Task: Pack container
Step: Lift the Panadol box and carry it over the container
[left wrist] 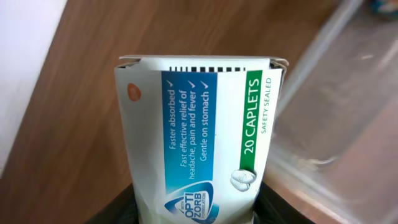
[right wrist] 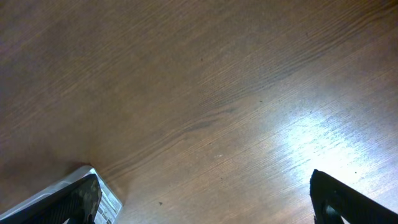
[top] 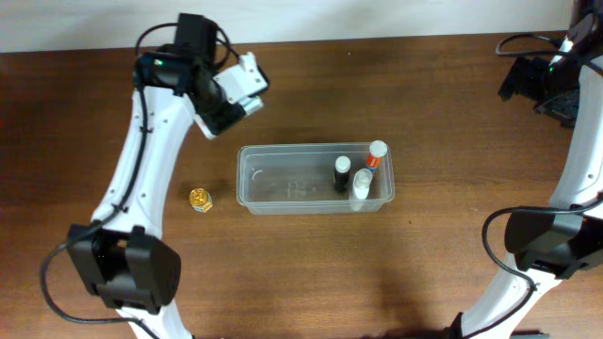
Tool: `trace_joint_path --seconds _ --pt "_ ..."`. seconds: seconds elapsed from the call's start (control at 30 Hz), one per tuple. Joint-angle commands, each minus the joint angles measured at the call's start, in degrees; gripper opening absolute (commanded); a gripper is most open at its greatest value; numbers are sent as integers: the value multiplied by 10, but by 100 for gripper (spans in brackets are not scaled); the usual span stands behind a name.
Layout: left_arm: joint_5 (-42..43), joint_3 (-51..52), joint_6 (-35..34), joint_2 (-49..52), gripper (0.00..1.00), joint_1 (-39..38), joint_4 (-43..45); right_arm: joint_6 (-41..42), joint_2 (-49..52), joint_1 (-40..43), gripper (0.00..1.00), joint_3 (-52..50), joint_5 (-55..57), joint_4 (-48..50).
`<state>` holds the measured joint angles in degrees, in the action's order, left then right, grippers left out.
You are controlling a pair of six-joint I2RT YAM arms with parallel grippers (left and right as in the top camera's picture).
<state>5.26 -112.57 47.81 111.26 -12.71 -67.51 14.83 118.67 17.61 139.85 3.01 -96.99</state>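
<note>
The container is a clear shallow tub at the table's middle. In it, at the right end, stand a black bottle, a white bottle and a white-capped orange tube. My left gripper is shut on a white caplet box, held above the table just beyond the tub's far left corner. In the left wrist view the box fills the middle between the dark fingers, and the tub's rim is at the right. My right gripper is open and empty over bare wood.
A small yellow jar stands on the table left of the tub. The right arm hangs at the far right edge. A white labelled edge shows beside the right gripper's left finger.
</note>
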Motion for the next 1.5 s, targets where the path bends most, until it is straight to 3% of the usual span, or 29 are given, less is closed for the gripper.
trace_joint_path --seconds 0.0,0.33,0.77,1.47 --pt "36 -12 5 -20 47 -27 -8 0 -17 0 98 5 7 -3" --pt "51 -10 36 -19 48 -85 -31 0 -17 0 98 5 7 -3" --pt "85 6 108 -13 48 -90 -81 0 -17 0 98 5 7 -3" --pt "87 173 126 -13 49 -90 58 0 -17 0 98 5 7 -3"
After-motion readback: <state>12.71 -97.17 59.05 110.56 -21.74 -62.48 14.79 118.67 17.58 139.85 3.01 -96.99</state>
